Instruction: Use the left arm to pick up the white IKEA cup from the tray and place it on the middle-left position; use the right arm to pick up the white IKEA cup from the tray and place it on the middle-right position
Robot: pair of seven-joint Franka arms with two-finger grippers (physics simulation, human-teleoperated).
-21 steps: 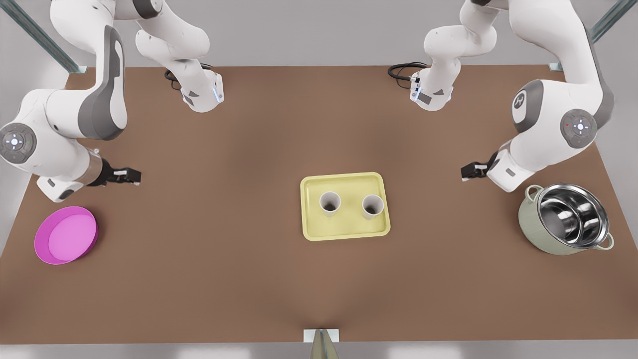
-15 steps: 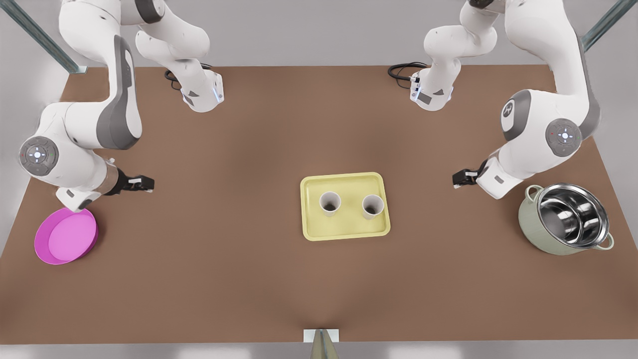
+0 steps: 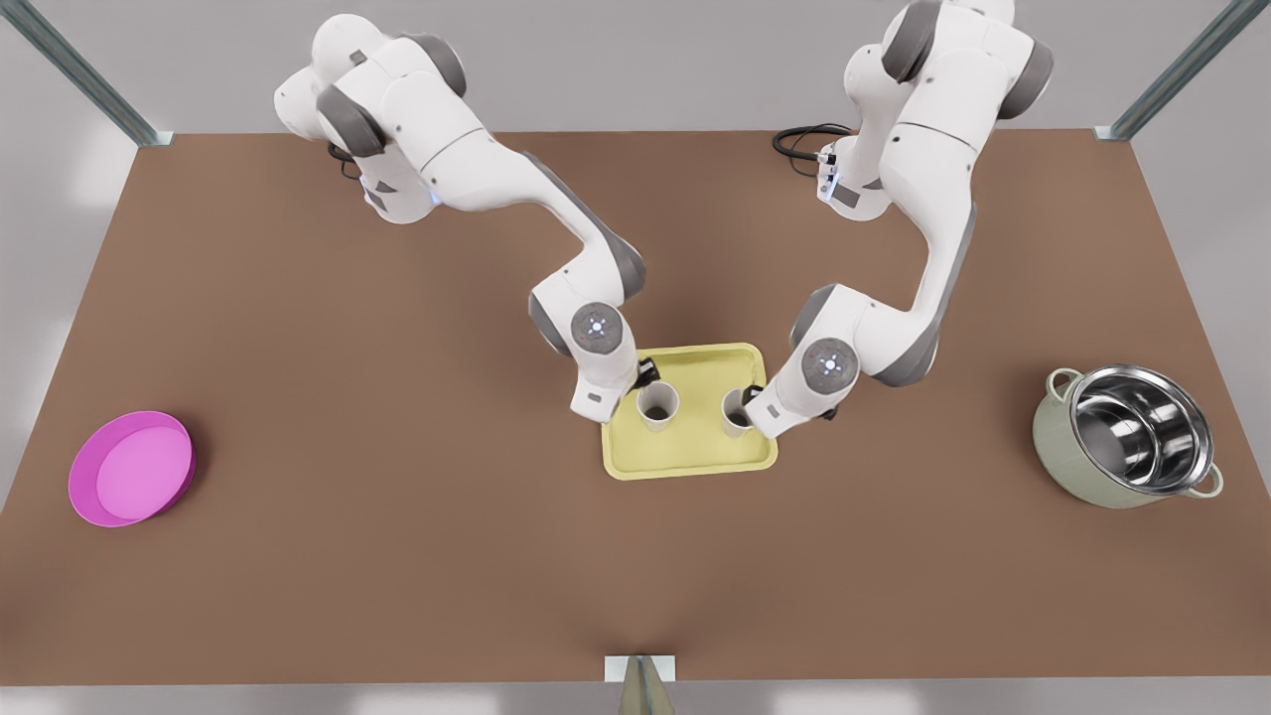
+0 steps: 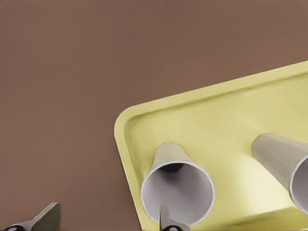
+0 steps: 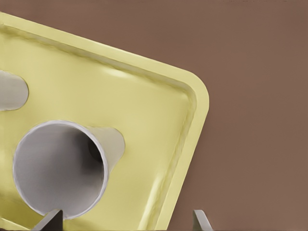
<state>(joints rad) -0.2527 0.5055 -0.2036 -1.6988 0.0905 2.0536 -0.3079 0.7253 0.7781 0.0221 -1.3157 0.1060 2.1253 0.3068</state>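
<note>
Cups: 2 white, upright, mouths up, on tray (image 3: 688, 465) at worktop (image 3: 397, 497) centre. Left end effector (image 4: 108, 222) open, straddling left cup (image 3: 656, 403) rim. Right end effector (image 5: 126, 222) open beside right cup (image 3: 738, 409).

Tray (image 3: 687, 465) sits mid-counter (image 3: 397, 556) w/ two cups upright on it, side by side: left cup (image 3: 657, 403), right cup (image 3: 736, 411). Dish (image 3: 131, 469) far at front view's left, pot (image 3: 1132, 437) far right.
</note>
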